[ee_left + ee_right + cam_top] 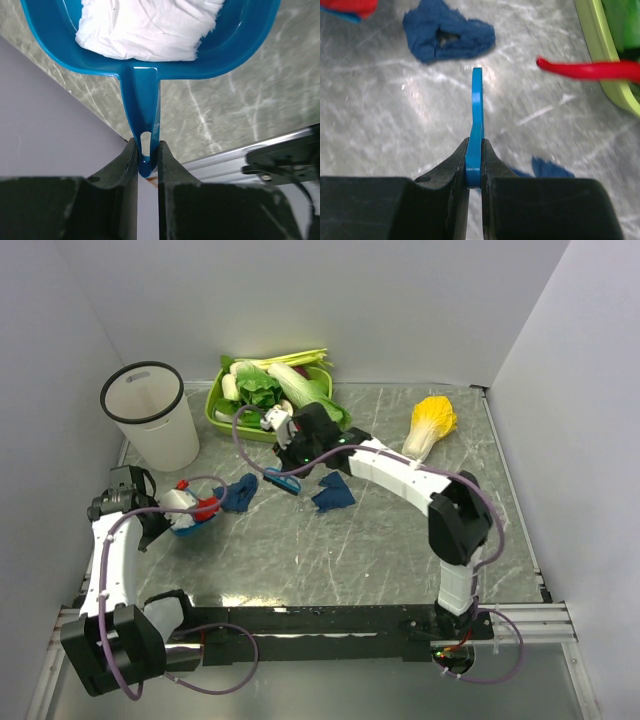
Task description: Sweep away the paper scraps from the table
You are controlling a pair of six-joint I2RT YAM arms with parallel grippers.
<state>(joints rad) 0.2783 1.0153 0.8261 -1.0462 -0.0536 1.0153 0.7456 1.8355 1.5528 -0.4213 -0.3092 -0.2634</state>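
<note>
My left gripper (147, 151) is shut on the handle of the light-blue dustpan (150, 90), which is held above the table (330, 550) at the left. A white paper scrap (145, 25) lies in the pan, and a red scrap (207, 507) sits with it. One dark blue scrap (240, 492) lies at the pan's mouth and another (333, 495) lies mid-table. My right gripper (475, 150) is shut on a thin blue sweeper (477, 107) and hovers between the two blue scraps (447, 35) (550, 169). From above, the right gripper (290, 465) is just in front of the tray.
A white bin with a black rim (150, 415) stands at the back left. The lime-green tray (214, 400) of leafy vegetables is at the back centre, with a slim red item (590, 70) beside it. A yellow cabbage (430, 425) lies at the back right. White walls enclose the table.
</note>
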